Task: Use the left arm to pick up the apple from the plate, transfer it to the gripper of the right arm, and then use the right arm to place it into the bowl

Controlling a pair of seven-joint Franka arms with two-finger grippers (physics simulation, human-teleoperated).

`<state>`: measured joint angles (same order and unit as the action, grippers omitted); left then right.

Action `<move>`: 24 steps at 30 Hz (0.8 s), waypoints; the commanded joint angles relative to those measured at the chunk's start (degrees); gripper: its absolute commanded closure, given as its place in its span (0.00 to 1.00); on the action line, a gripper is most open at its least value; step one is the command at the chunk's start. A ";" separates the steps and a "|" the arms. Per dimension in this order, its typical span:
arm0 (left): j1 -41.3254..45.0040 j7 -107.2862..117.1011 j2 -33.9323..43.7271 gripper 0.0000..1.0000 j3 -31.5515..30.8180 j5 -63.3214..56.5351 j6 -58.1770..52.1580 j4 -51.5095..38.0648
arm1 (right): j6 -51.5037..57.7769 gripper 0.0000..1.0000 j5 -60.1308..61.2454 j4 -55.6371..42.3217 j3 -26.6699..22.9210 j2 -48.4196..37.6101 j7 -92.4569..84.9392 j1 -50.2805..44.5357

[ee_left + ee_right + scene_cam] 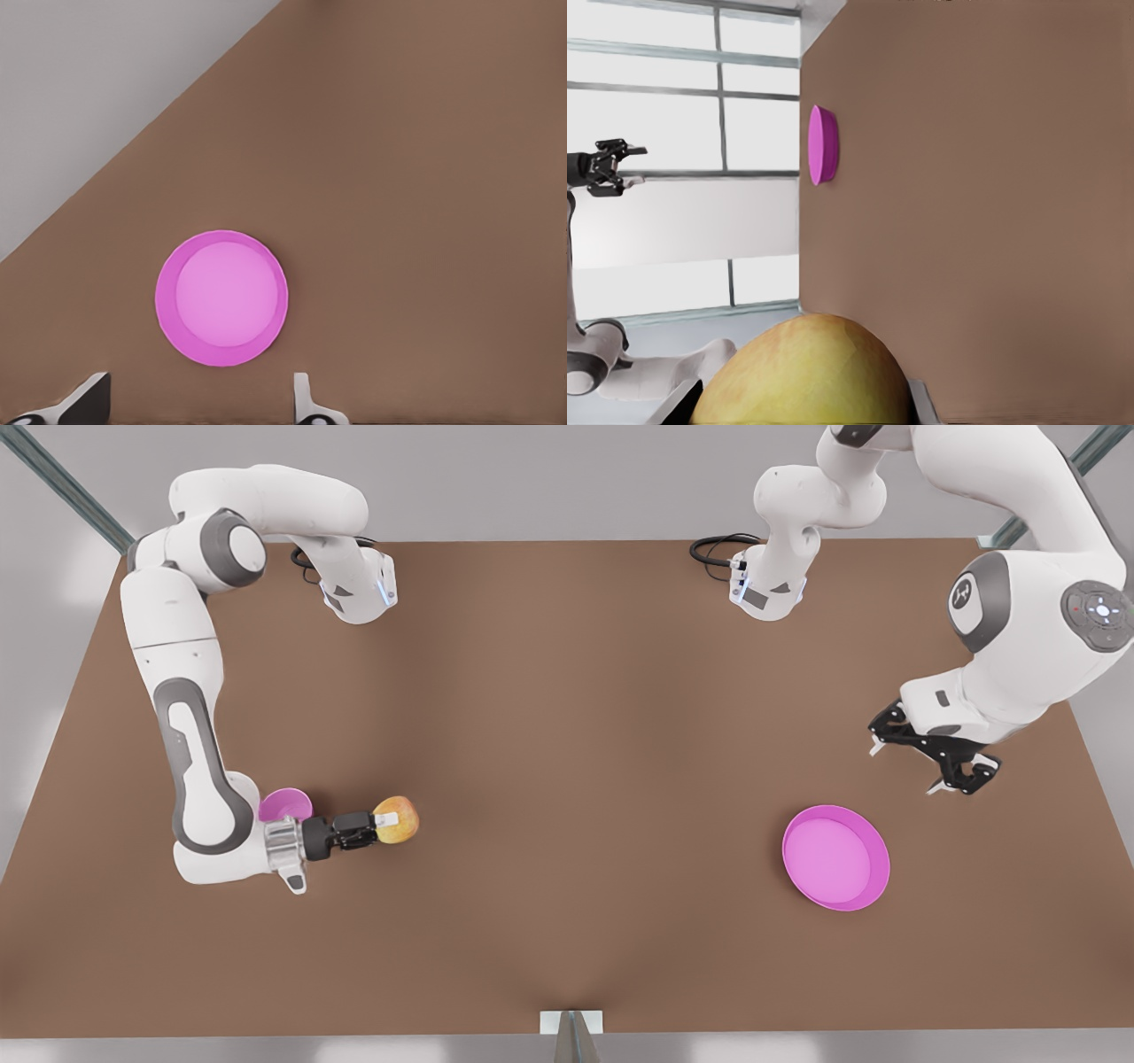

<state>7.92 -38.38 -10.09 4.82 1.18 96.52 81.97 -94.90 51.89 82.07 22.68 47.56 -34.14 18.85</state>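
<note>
Two robot arms, one apple, one plate, one bowl, one table.

Right arm hides most of the bowl

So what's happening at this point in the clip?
The handover looks done. The right arm's tool is shut on the apple, held sideways next to the small pink bowl, which its wrist partly covers in the front view. The apple is not in the bowl yet. The left arm's tool hangs open above the table, near the pink plate, which has nothing on it.
</note>
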 commanded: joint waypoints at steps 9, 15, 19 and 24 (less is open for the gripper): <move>0.43 36.18 0.07 0.00 -0.25 -1.27 -8.02 0.03 | 3.14 0.22 -13.57 0.20 -0.10 -3.00 -4.00 6.72; 0.52 36.18 -0.28 0.00 -0.34 -0.66 -8.02 0.21 | 5.34 0.22 -15.68 0.72 -0.10 -2.91 -9.81 10.68; 0.43 36.09 -0.37 0.00 -0.25 0.05 -8.02 0.21 | 5.86 0.22 -16.82 0.72 -0.18 -2.65 -17.80 12.70; 0.43 36.09 -0.37 0.00 -0.34 0.14 -7.93 0.21 | 5.69 0.22 -21.39 0.46 -0.45 -2.91 -19.74 14.11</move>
<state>8.34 -11.77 -10.49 4.50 1.22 88.73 82.21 -89.67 32.80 82.60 22.17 44.75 -43.10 32.86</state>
